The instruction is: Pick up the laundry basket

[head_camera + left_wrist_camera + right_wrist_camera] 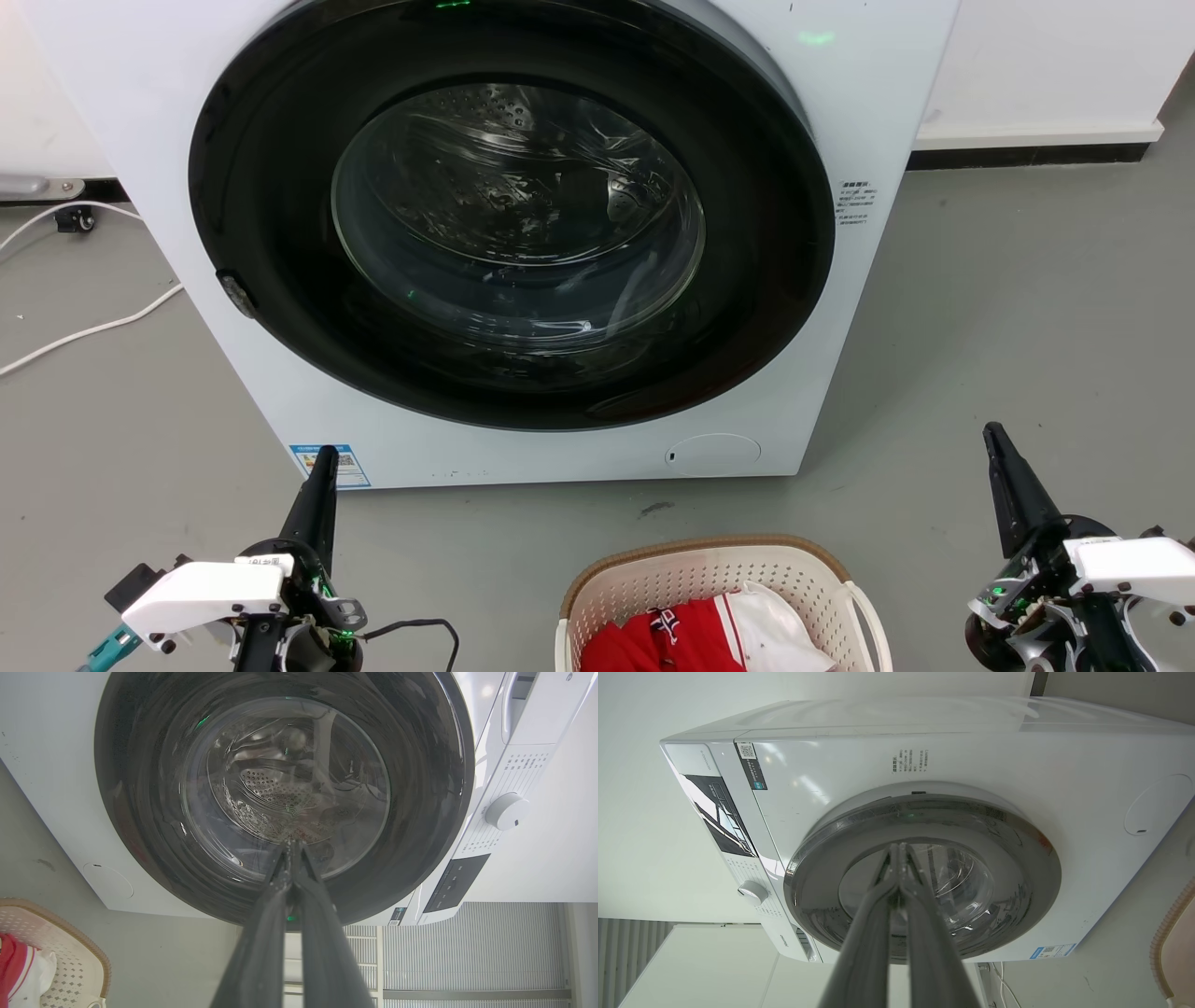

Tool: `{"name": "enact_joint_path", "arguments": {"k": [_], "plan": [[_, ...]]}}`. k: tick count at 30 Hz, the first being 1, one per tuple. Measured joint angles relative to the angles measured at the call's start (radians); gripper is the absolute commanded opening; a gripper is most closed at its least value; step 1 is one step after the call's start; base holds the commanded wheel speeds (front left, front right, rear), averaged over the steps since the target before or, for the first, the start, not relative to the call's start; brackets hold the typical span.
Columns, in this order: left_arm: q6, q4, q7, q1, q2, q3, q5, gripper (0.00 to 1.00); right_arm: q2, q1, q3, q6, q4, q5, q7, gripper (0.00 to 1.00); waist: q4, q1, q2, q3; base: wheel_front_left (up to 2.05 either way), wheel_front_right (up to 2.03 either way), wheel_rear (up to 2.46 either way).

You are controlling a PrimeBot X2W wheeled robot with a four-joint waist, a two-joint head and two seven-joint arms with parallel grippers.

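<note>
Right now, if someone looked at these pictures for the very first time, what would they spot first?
The big white washing machine with its round dark glass door stands in the upper middle of the head view. In front of it, on the grey floor, sits the laundry basket with red and white clothes inside. The left hand and right hand sit at the lower corners, fingers shut.
</note>
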Motion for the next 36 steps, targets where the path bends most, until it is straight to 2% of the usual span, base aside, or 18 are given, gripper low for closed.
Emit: {"name": "enact_joint_path", "arguments": {"k": [5,6,11,15,22,36], "plan": [[0.0,0.017,-0.002,0.014,-0.002,-0.002,0.0,0.0,0.002,0.014,0.001,0.0,0.018,0.0,0.0,0.0,0.0,0.0,0.0,0.0,0.0,0.0,0.0],[0.0,0.027,-0.002,0.023,-0.004,-0.004,0.0,1.0,0.002,0.025,0.002,0.0,0.028,0.0,0.0,1.0,0.0,0.0,0.0,0.0,0.0,0.0,0.0],[0.001,0.017,-0.023,0.038,-0.005,-0.013,0.005,1.0,0.003,0.041,0.01,0.0,0.029,-0.011,-0.022,1.0,0.0,0.0,0.0,0.001,0.0,0.0,0.0],[0.001,0.004,-0.043,0.038,-0.005,-0.015,0.066,1.0,0.003,0.043,0.011,0.0,0.017,-0.046,-0.043,1.0,0.0,0.0,0.0,0.001,0.0,0.0,0.0],[0.011,-0.029,-0.075,0.038,-0.005,-0.016,0.206,1.0,0.003,0.045,0.01,0.0,-0.022,-0.188,-0.076,1.0,0.001,0.0,0.0,0.002,0.0,0.0,0.0],[0.084,-0.085,-0.133,0.055,-0.005,-0.071,0.523,1.0,0.003,0.069,0.026,0.0,-0.098,-0.529,-0.132,1.0,0.001,0.0,0.0,0.003,0.0,0.0,0.0]]}}
